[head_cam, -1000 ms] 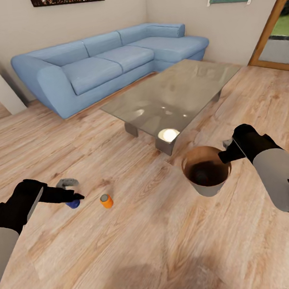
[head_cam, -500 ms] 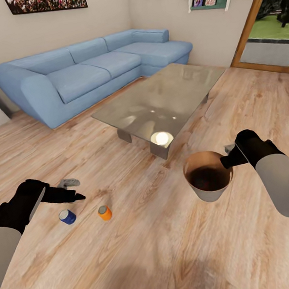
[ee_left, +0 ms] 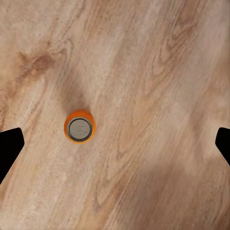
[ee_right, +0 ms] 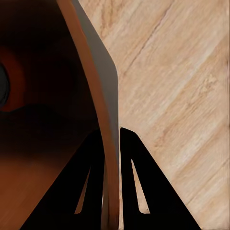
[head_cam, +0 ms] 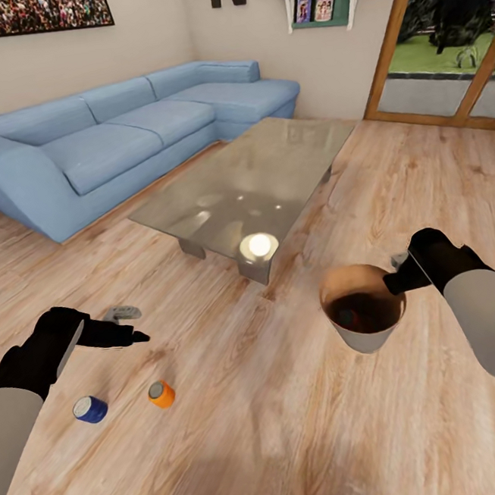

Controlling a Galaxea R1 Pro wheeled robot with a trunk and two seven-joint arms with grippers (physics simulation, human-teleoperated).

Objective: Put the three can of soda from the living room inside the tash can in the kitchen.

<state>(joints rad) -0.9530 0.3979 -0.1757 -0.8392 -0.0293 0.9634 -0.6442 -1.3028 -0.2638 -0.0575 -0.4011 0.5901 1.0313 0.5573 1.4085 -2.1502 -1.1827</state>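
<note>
Left wrist view: wide-open left gripper [ee_left: 115, 143] should centre over the upright orange soda can [ee_left: 79, 127]; right gripper [ee_right: 111, 139] pinches the pale tapered bucket's rim [ee_right: 103, 96].

Left gripper [head_cam: 126, 326] held low with fingers spread wide, right gripper [ee_right: 111, 143] fingers pinched close, forearm angled inward

Below my cameras, a light wood plank floor [head_cam: 281, 419] carries two upright soda cans, the dark blue can [head_cam: 90, 409] just beside the orange can [head_cam: 161, 394]. Farther back on the same boards stand a glass-topped coffee table [head_cam: 248, 179] and a light-blue sectional sofa [head_cam: 107, 140].
</note>
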